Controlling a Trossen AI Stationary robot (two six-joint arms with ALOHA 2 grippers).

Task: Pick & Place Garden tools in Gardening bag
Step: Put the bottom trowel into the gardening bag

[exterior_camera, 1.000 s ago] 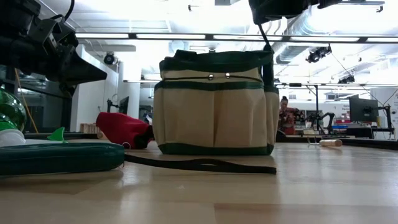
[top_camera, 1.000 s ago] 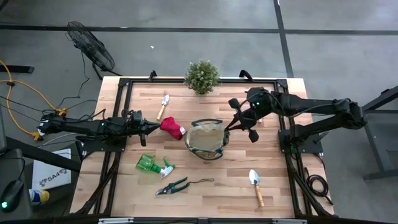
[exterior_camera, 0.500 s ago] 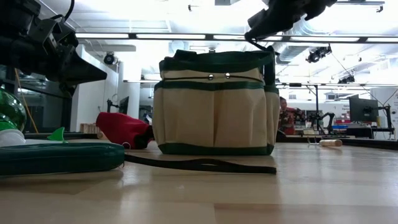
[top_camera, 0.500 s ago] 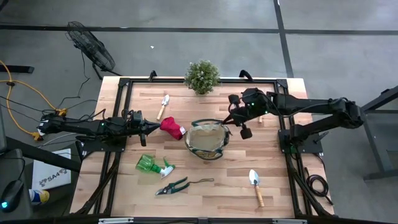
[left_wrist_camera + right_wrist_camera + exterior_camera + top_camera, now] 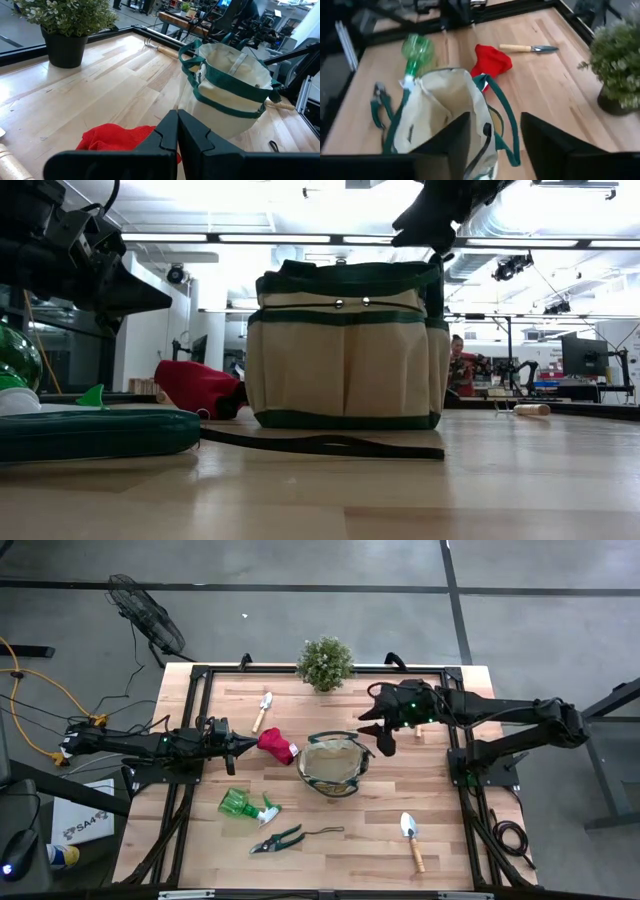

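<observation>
- A robotics lab or workshop.
- Grey concrete floor (image 5: 560, 630) with a floor fan (image 5: 145, 610) and trailing yellow cable (image 5: 40, 680).
- Ceiling strip lights (image 5: 300, 237), exposed ducting (image 5: 490, 220), monitors (image 5: 583, 356) behind the worktop (image 5: 400, 490).

The bag (image 5: 331, 765) was tan-cream cloth with dark green trim, bands and loops. The glove (image 5: 277, 745) beside it was bright red with a white label. The spray bottle (image 5: 247, 806) was clear green with a white neck. The pruners (image 5: 279, 839) had green handles and a dark strap. Both trowels (image 5: 263, 708) had pale wooden handles and silver-grey blades. The plant (image 5: 325, 662) was pale, speckled green in a dark pot (image 5: 64, 47). The table (image 5: 450, 850) was light blond wood with long grain stripes, framed in black. Both arms (image 5: 500, 715) were black all over. The floor (image 5: 560, 630) was grey with dark lines.
</observation>
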